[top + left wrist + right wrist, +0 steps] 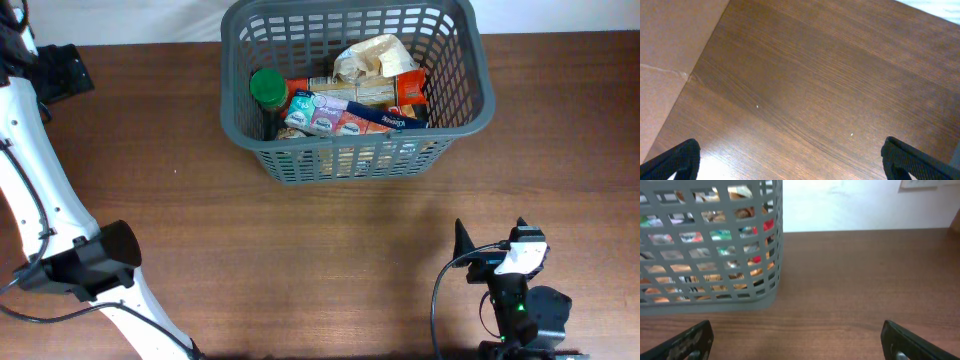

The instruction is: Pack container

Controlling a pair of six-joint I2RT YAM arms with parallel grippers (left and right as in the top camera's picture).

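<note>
The container (300, 165) stands at the far middle of the brown wooden counter (300, 270), with a green-lidded jar (267, 88) at its left end and a heap of food packets (350, 110) beside the jar. The left hand (797, 160) is spread wide over bare wood, with nothing between its fingers. At the near right, the right hand (801, 342) is likewise spread wide and holds nothing, with the container's slotted wall ahead to its left and apart from it.

The dark brown wood-grain table (300, 260) carries the grey lattice-walled container (350, 160), standing upright at the upper centre of the overhead view.
</note>
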